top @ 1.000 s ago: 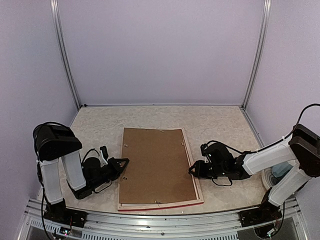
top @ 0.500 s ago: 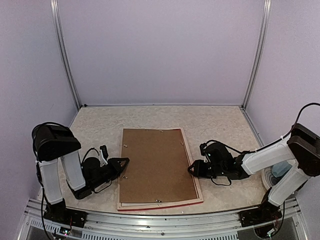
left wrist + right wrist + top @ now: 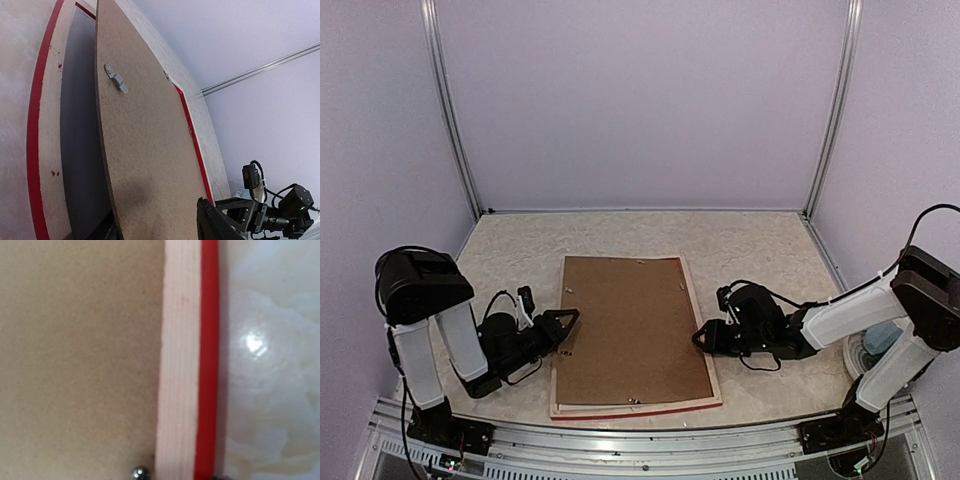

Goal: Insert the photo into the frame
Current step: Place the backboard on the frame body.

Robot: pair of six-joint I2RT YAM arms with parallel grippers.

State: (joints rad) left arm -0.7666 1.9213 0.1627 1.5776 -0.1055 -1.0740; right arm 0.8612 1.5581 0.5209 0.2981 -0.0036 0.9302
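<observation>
The frame (image 3: 704, 322) lies face down on the table, pale wood back up, with its red face showing along the near edge. A brown backing board (image 3: 630, 325) covers its opening. The photo is hidden. My left gripper (image 3: 560, 325) sits low at the board's left edge. In the left wrist view the board (image 3: 150, 140) stands raised off the frame (image 3: 47, 125), with a dark gap under it, and my left gripper (image 3: 155, 222) is open, one finger on each side of that edge. My right gripper (image 3: 701, 338) is at the frame's right rail (image 3: 182, 365); its fingers are out of its own wrist view.
Grey turn clips (image 3: 116, 79) sit on the board's back. A pale round object (image 3: 876, 346) lies behind the right arm near the right wall. Lilac walls and metal posts enclose the table (image 3: 760, 250) on three sides.
The left gripper has gone from shut to open. The frame with its board has slid a little to the left, and the right gripper has followed it.
</observation>
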